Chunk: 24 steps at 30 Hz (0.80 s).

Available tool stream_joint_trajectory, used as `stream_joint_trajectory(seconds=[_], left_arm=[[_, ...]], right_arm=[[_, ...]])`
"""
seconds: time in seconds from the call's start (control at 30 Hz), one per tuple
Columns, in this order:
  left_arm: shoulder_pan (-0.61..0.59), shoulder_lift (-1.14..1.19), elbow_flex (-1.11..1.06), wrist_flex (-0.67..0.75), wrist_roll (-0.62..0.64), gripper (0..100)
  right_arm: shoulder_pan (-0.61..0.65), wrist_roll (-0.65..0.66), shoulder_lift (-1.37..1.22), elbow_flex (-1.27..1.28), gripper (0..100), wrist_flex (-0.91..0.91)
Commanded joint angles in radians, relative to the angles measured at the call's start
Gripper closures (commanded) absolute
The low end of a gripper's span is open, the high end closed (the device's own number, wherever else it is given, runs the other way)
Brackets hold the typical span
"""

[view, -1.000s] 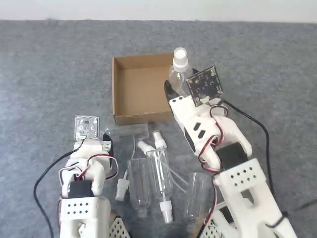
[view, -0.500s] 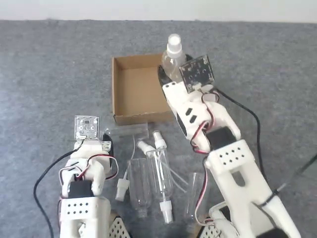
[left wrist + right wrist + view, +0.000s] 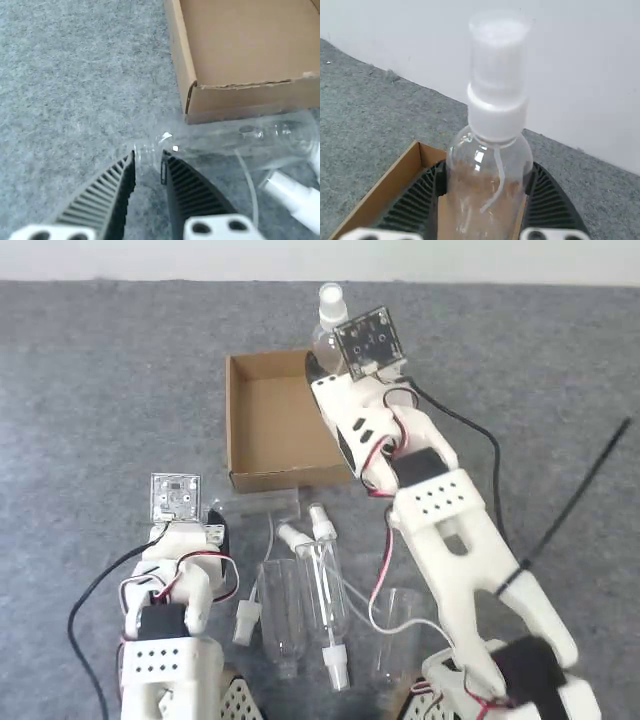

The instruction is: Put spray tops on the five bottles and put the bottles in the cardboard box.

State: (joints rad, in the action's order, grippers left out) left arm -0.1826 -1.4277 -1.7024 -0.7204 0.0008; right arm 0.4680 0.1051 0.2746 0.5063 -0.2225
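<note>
Over the last second the right arm has swung out toward the far side of the cardboard box (image 3: 265, 430). The right gripper (image 3: 485, 197) now holds a capped bottle (image 3: 487, 155) upright over the box's far right corner, its fingers clamped on the body. The left gripper (image 3: 148, 167) sits low over the carpet (image 3: 75, 75), its fingers a narrow gap apart, with the neck of an uncapped bottle (image 3: 240, 137), which lies along the box's near wall, at their tips.

Carpet (image 3: 110, 390) spreads beside the cardboard box (image 3: 270, 430) (loose bottles (image 3: 281, 615) crowd its front).

Right gripper (image 3: 324, 356) and capped bottle (image 3: 328, 318) now farther out, seemingly over far edge of cardboard box (image 3: 233, 420).
</note>
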Motion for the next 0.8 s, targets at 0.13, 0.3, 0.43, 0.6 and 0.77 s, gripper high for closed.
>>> stream_joint_trajectory(seconds=[0.13, 0.3, 0.43, 0.6, 0.77], left_arm=[[-0.003, -0.025, 0.010, -0.005, -0.008, 92], [-0.003, -0.025, 0.010, -0.005, -0.008, 92], [-0.003, -0.025, 0.010, -0.005, -0.008, 92], [-0.003, -0.025, 0.010, -0.005, -0.008, 92], [-0.003, -0.025, 0.010, -0.005, -0.008, 92]], right_arm=[[-0.013, 0.002, -0.099, -0.167, 97.8, 0.031], [-0.012, 0.003, -0.216, -0.258, 97.8, 0.031], [-0.007, -0.002, -0.311, -0.321, 97.8, 0.042], [0.018, 0.000, -0.437, -0.345, 97.8, 0.196], [0.016, 0.002, -0.552, -0.344, 98.0, 0.351]])
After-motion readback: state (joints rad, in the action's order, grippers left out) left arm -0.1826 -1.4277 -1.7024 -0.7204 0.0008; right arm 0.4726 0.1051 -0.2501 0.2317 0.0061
